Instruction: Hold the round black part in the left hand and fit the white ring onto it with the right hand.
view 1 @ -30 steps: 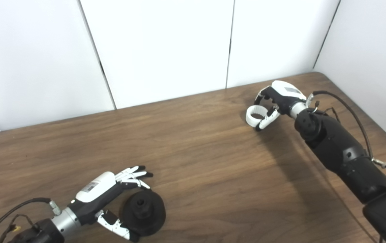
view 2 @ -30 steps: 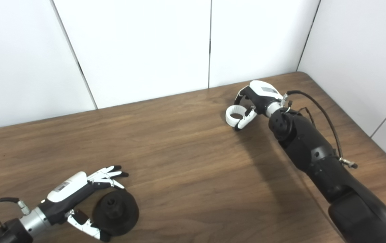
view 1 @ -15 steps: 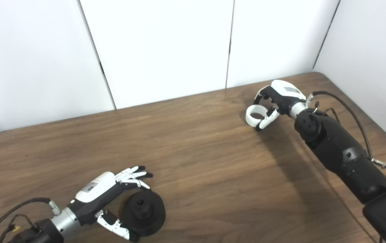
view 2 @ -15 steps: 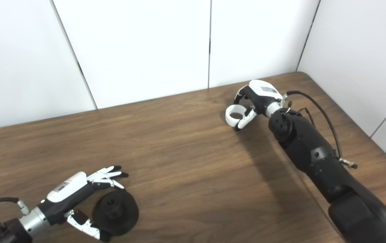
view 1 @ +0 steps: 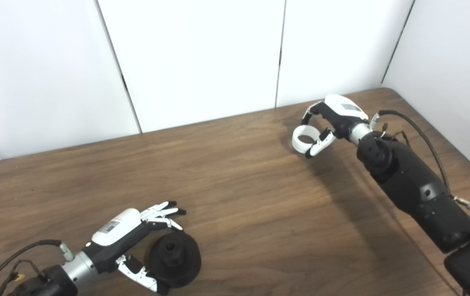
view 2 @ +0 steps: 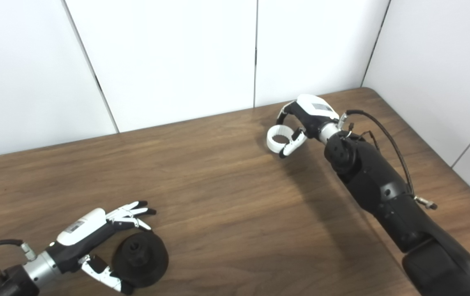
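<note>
We see the right robot hand (view 1: 333,119) at the far right of the wooden worktop (view 1: 239,197), its fingers and thumb closed around the white ring (view 1: 303,139). The ring sits at the fingertips with its opening facing roughly upward; whether it is clear of the wood or touching it we cannot tell.

Well apart from it, at the near left corner, the round black part (view 1: 175,258) lies flat on the worktop, its raised hub with a central hole pointing up. Our left robot hand (view 1: 130,238) holds it between the fingers and thumb: the fingers (view 1: 162,214) reach out just behind the part's far edge, and the thumb (view 1: 138,274) lies along its near left rim.

A white panelled wall (view 1: 202,53) stands behind the worktop.
</note>
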Robot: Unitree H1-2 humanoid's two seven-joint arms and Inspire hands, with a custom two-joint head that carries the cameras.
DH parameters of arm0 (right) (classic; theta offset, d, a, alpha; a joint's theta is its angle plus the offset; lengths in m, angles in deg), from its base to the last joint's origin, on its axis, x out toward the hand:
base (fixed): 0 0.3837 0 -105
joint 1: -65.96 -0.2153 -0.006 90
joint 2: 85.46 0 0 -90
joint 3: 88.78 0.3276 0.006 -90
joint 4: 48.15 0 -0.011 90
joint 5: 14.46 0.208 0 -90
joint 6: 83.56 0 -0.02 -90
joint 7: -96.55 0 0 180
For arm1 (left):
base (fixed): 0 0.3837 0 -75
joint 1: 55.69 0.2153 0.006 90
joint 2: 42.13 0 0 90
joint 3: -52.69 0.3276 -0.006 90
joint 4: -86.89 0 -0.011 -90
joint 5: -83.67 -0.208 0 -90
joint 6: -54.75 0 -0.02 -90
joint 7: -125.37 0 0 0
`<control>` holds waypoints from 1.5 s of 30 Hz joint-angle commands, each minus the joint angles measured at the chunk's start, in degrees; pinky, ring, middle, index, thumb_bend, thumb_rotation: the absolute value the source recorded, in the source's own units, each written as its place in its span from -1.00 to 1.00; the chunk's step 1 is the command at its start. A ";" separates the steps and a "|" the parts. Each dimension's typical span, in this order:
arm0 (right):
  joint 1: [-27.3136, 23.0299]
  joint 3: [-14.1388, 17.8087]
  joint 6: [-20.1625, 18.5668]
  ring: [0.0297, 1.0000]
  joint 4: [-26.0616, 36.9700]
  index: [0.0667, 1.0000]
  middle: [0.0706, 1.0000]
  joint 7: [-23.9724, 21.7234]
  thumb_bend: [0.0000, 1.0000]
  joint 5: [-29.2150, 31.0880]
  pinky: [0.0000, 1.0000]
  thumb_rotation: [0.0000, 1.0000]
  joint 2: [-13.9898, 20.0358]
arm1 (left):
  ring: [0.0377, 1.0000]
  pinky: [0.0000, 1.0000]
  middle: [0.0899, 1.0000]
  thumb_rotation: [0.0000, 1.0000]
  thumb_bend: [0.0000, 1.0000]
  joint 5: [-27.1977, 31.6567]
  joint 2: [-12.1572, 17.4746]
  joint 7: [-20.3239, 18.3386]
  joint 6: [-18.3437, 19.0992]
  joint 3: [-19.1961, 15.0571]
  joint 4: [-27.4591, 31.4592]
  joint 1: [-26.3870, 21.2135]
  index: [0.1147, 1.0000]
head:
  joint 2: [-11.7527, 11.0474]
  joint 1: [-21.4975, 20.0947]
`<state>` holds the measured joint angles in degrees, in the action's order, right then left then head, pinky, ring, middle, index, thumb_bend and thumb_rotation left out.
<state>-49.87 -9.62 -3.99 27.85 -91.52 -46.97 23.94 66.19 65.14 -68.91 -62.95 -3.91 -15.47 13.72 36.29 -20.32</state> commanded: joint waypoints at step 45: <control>1.76 -1.55 8.81 0.61 23.35 -0.11 0.53 -11.62 0.05 0.86 0.37 -0.73 0.46 | 1.00 0.87 0.87 -0.85 0.04 -7.63 -8.78 -6.18 1.07 -5.43 -1.44 -0.49 -0.16 | 7.46 20.41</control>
<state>-45.79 -11.67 2.97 48.89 -103.26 -46.00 23.93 59.83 56.66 -73.57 -62.60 -9.88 -16.16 14.13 43.68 0.09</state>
